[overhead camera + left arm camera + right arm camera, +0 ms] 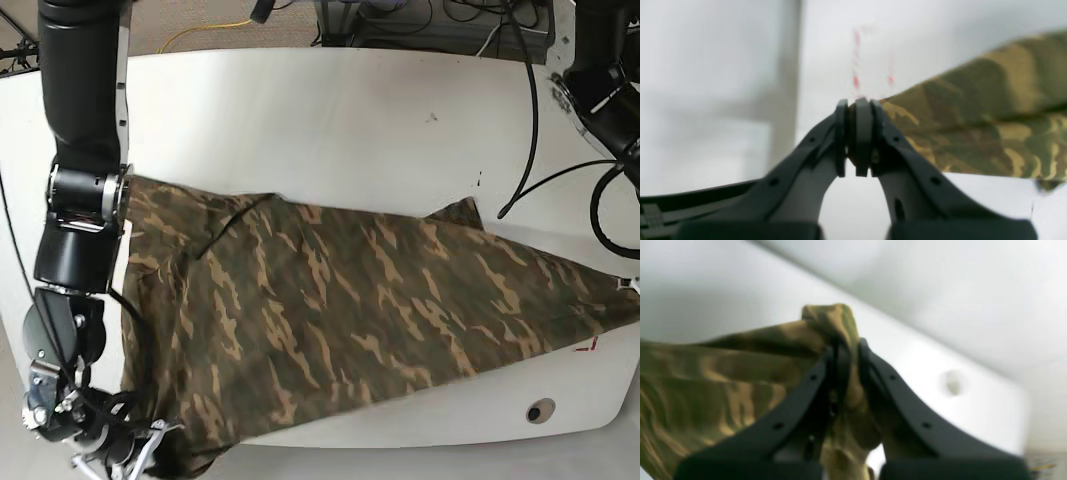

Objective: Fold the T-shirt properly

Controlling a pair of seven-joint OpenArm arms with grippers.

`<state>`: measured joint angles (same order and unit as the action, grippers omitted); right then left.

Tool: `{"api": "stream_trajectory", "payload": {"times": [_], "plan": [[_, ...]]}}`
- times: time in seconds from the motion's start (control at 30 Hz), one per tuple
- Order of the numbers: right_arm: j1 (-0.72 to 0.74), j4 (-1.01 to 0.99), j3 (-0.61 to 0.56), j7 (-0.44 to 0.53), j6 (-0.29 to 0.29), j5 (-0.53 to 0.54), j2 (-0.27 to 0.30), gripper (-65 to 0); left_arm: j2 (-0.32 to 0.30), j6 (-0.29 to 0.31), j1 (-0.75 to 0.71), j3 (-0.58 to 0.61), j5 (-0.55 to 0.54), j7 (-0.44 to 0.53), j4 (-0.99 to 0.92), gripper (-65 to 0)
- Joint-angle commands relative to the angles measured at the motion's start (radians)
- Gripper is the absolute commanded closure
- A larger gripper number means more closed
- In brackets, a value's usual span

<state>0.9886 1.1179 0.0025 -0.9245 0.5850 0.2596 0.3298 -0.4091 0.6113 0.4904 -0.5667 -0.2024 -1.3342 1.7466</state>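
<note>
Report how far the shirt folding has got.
Done: no fold shows yet; the camouflage-print fabric T-shirt is held stretched above the white table.

In hand: the left gripper is shut on a shirt edge, and the right gripper is shut on a bunched corner, as both wrist views show.

Left: every fold, then laying the shirt flat and letting go.

The base view looks steeply down from above on the whole white table (330, 110). Each wrist view sits close behind its own dark fingers, blurred, facing outward. All three share the camouflage-print fabric T-shirt (360, 310).
</note>
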Motion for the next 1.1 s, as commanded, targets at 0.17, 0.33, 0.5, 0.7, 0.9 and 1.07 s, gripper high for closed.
{"api": "stream_trajectory", "payload": {"times": [0.17,0.33,0.5,0.7,0.9,1.07], "plan": [[0.272,0.021,0.003,-0.067,0.053,-0.004,0.064,0.0,-0.024,-0.001,0.282,-0.003,0.008,-0.012,0.016,0.0],[0.317,0.026,0.006,-0.163,0.092,-0.003,0.090,0.0,-0.037,-0.009,0.443,0.064,0.010,-0.012,0.013,0.0],[0.317,0.027,0.007,-0.224,0.113,-0.003,0.105,0.0,-0.050,-0.046,0.568,0.142,0.008,-0.012,0.013,0.0],[0.317,0.084,0.031,-0.268,0.113,-0.001,0.147,0.0,-0.049,-0.044,0.586,0.170,0.005,-0.012,-0.004,0.0],[0.221,0.192,0.141,-0.291,0.113,-0.001,0.171,0.0,-0.053,-0.041,0.465,0.167,0.002,-0.014,0.036,0.0],[0.003,0.305,0.253,-0.299,0.113,-0.001,0.179,0.0,-0.052,-0.012,0.310,0.135,0.002,-0.014,0.102,0.0]]}}
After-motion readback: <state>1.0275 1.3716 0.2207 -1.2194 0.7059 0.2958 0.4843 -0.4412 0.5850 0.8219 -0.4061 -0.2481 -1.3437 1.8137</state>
